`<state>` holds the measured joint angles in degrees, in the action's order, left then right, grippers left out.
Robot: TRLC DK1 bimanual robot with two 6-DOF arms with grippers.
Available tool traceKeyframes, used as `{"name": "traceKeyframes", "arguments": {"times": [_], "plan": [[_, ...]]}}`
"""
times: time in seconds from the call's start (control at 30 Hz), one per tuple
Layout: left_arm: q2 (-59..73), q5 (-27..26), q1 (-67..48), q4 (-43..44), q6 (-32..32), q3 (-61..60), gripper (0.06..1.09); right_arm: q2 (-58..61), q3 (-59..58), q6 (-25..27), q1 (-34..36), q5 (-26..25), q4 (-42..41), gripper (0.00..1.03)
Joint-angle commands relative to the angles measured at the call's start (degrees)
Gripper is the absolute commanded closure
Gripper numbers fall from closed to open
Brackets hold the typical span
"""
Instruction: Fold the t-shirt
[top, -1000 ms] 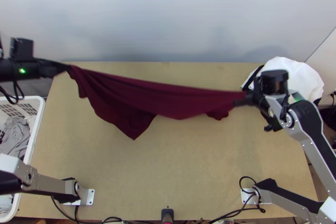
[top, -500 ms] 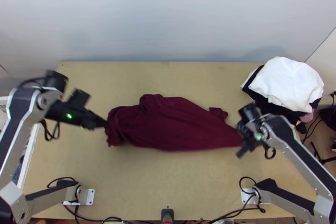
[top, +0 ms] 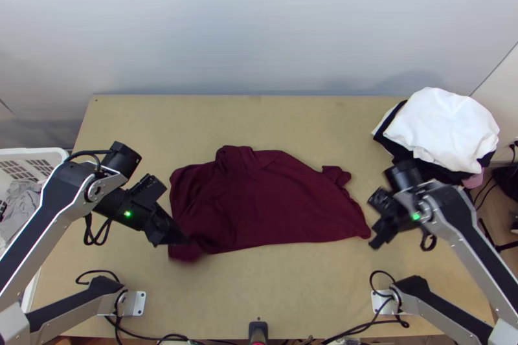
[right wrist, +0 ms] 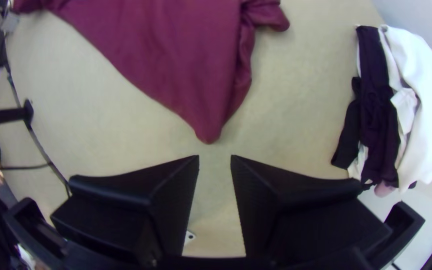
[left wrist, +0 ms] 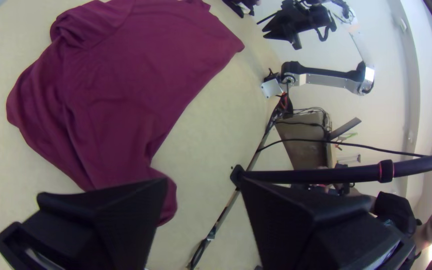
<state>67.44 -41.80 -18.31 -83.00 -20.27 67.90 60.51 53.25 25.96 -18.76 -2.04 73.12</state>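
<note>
The left arm (top: 46,223) and the right arm (top: 476,251) have the same look: long links with silver-grey edges, small round screws and a black middle part. At each wrist there are a black cylinder (top: 123,158) and a small green light (top: 127,213), and a thin black cable (top: 97,243) makes a loop. Light metal base plates (top: 139,303) with holes are at lower left and lower right of the frame. The left gripper (top: 180,238) and the right gripper (top: 377,241) are matt black, with wide, wedge-shaped fingers (right wrist: 171,187).
</note>
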Motion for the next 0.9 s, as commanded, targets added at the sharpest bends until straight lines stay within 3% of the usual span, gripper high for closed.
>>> {"name": "traceKeyframes", "arguments": {"times": [0.0, 0.07, 0.1, 0.2, 0.37, 0.47, 0.87], "plan": [[-1.1, -0.2, -0.8, 1.0, 1.9, -0.2, 0.1, 2.0, 8.4, -7.1, 11.3, 11.5, -3.2, 0.46], [-1.7, 0.0, -0.1, 0.9, 1.8, -0.2, 0.1, 3.6, 8.3, -7.1, 9.4, 11.6, -3.9, 0.22], [-2.0, 0.1, 0.8, 0.9, 1.6, -0.1, 0.1, 4.7, 8.5, -7.2, 8.0, 11.6, -4.0, 0.17], [-2.3, 0.4, 5.4, 0.7, 1.2, 0.7, 0.1, 8.5, 10.6, -12.3, 6.0, 11.6, -8.3, 0.17], [-2.3, 7.1, 6.6, 1.5, 1.2, -0.2, 0.1, 17.8, 14.5, -13.9, -0.1, 11.6, -12.9, 0.12], [-2.5, 7.7, 7.1, 1.8, 1.7, -0.3, 0.1, 26.1, 19.5, -14.2, -2.9, 11.5, -15.2, 0.12], [-4.9, 8.6, 7.2, 1.8, 5.2, -0.8, 0.1, 58.8, 54.8, -14.4, -8.0, 11.5, -17.2, 0.16]]}}
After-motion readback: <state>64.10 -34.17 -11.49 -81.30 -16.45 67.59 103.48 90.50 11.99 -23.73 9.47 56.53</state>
